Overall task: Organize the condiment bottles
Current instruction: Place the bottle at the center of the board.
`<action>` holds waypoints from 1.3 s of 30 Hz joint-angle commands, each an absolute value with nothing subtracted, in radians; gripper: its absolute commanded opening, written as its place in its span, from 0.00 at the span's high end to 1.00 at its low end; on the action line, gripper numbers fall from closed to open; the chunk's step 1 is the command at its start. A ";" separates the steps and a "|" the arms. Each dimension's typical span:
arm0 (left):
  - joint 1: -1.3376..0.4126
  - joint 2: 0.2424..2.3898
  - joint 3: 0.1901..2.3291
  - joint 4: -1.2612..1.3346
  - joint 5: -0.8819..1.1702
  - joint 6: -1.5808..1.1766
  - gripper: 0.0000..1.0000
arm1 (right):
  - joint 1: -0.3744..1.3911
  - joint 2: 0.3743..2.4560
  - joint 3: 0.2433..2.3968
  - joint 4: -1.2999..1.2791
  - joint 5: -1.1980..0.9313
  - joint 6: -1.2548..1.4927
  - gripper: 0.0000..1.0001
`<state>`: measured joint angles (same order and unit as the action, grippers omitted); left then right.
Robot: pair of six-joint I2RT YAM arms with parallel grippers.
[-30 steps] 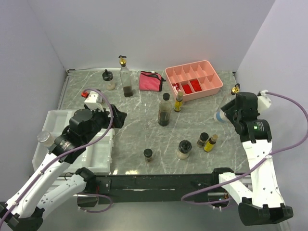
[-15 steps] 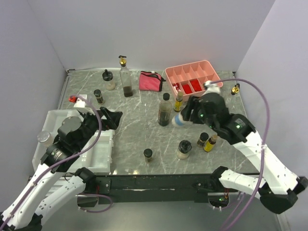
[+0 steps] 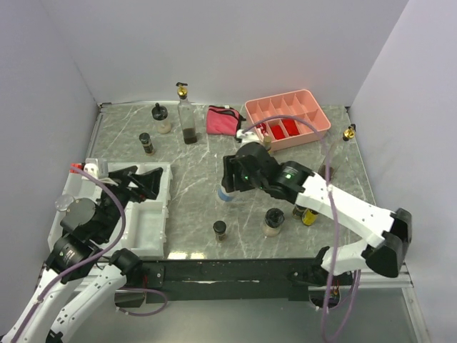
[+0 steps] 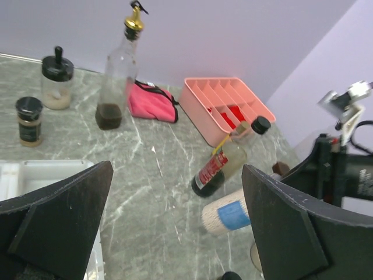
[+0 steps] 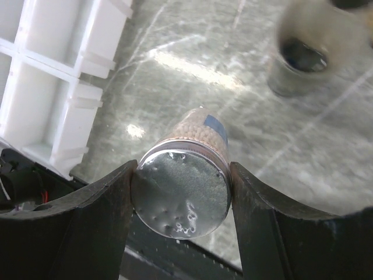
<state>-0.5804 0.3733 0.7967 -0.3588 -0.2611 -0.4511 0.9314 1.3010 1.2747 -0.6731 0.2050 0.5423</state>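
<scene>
My right gripper (image 3: 227,184) is shut on a silver-lidded jar (image 5: 180,193) with a blue label (image 3: 224,194) and carries it tilted over the table's middle. In the left wrist view this jar (image 4: 228,213) hangs beside a black-capped bottle with a red label (image 4: 226,163). My left gripper (image 3: 140,179) stands open and empty over the white tray (image 3: 154,227). At the back stand a tall gold-topped bottle (image 3: 188,120), a black-knobbed jar (image 3: 161,121) and a small spice jar (image 3: 146,143). Near the front stand a spice jar (image 3: 220,229), a black-lidded jar (image 3: 273,222) and a yellow bottle (image 3: 310,215).
A pink compartment tray (image 3: 311,121) and a pink pouch (image 3: 223,120) sit at the back. A tall gold-topped bottle (image 3: 349,132) stands at the right edge. A silver-lidded jar (image 3: 64,204) rests at the white tray's left side. Walls close the back and sides.
My right arm has swung from the table's right side to the middle, carrying the blue-labelled jar. My left arm has drawn back toward the near left, still open.
</scene>
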 commanded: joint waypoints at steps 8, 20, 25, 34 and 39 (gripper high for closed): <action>-0.581 0.374 0.793 -0.339 -0.356 -0.446 0.01 | 0.960 1.545 1.385 -0.454 0.216 0.454 0.88; -0.581 0.400 0.796 -0.350 -0.379 -0.446 0.01 | 0.994 1.620 1.405 -0.446 0.242 0.472 0.50; -0.583 0.431 0.805 -0.356 -0.407 -0.482 0.00 | 0.994 1.560 1.384 -0.443 0.210 0.471 0.28; -0.581 0.667 0.978 -0.512 -0.342 -0.584 0.01 | 0.994 1.280 1.223 -0.436 0.196 0.488 0.07; -0.583 0.903 1.049 -0.558 -0.102 -0.588 0.01 | 0.993 1.032 1.099 -0.428 0.224 0.515 0.04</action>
